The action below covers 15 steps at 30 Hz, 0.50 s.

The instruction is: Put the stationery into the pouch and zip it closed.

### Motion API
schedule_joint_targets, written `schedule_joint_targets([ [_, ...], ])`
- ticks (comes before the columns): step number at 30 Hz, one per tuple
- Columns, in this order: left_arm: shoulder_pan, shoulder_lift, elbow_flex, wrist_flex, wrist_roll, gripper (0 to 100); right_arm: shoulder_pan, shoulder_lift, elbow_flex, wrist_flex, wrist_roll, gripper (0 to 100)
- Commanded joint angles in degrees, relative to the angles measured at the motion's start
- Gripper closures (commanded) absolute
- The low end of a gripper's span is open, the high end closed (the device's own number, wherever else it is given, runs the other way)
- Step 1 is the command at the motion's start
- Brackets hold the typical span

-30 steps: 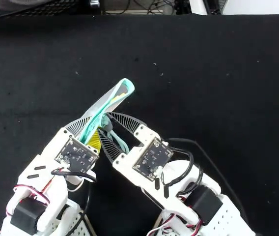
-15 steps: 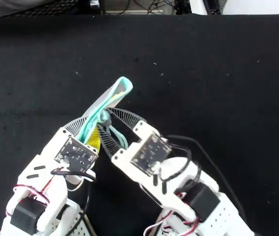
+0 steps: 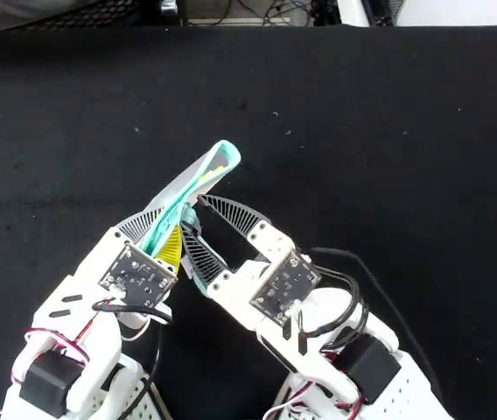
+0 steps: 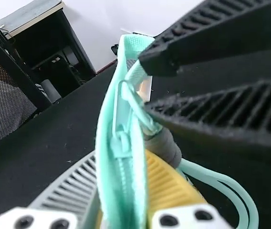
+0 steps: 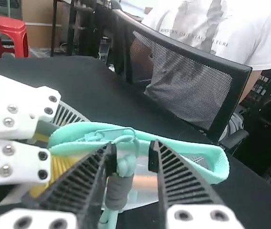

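Right gripper (image 3: 192,215) farther back along pouch (image 3: 203,172)

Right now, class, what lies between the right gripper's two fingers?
The mint zip pull and its grey sleeve lie there, inside the open right gripper; the right wrist view shows this.

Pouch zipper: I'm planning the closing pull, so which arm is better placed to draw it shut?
Probably the right. The right gripper, open, straddles the zipper pull; the left gripper is clamped on the pouch, bracing it.
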Motion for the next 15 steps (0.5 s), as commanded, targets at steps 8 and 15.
schedule_joint_targets([
  [8, -0.3, 0.2, 0.3, 0.6, -0.2, 97, -3.4, -0.3, 1.6, -0.1, -0.2, 87.1],
  [15, -0.2, 0.2, 0.3, 0.6, -0.1, 97, -0.9, 5.2, 1.3, -4.1, -0.2, 87.1],
])
